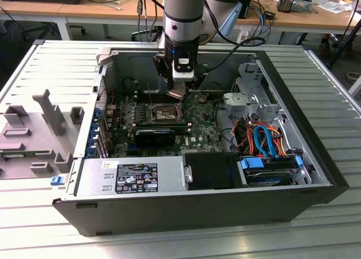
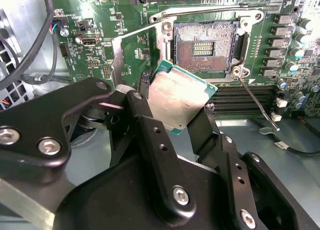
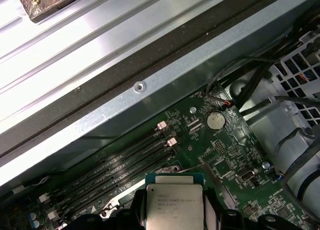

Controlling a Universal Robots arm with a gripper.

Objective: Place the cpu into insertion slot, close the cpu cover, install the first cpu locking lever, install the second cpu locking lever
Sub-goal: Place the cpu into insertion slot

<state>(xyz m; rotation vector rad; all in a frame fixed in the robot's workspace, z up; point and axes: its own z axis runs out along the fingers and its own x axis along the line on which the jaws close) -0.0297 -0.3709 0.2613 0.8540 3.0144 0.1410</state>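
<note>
Near the dark square insertion slot (image 2: pixel 205 47), the black claw (image 2: pixel 172 112) pinches the flat silver cpu (image 2: pixel 177 97) by its sides, probably so its bottom is free.

The fingers (image 2: pixel 150 135) clamp the tilted cpu (image 2: pixel 177 99) near the open insertion slot (image 2: pixel 207 47).

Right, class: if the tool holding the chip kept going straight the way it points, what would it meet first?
The chip in the tool leads, and would likely touch the near rim of the open socket, beside the raised cover, rather than drop squarely in. Depth is hard to judge.
</note>
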